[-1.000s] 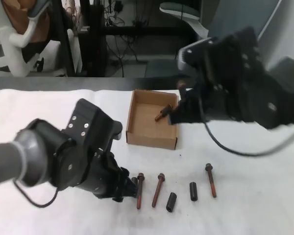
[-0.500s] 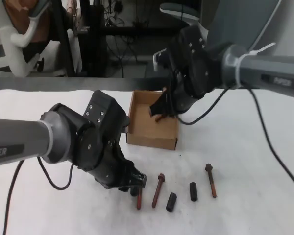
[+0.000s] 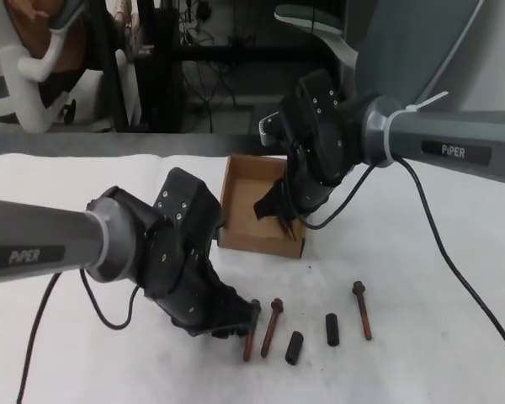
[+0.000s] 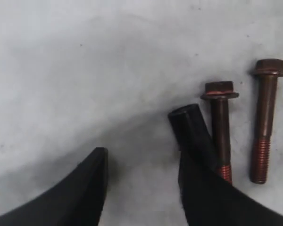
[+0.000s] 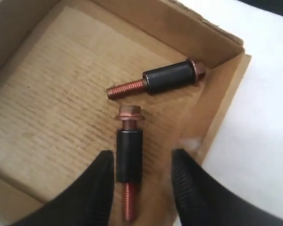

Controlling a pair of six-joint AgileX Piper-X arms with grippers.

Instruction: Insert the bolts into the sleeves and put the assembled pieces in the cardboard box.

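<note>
Black sleeve (image 4: 190, 126) between left gripper (image 4: 144, 181)'s wide, empty jaws: centre first, excluding the neighbouring bolt (image 4: 220, 132). Right gripper (image 5: 142, 181) gapes empty over cardboard box (image 3: 261, 242)'s three-o'clock side.

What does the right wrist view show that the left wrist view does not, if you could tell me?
Right wrist view: the cardboard box holding two assembled pieces, one near a corner, one between the right gripper's fingers. Left wrist view: two bare bolts and a loose black sleeve beside a finger of the left gripper. Shared: the white bench cover and an open gripper.
</note>
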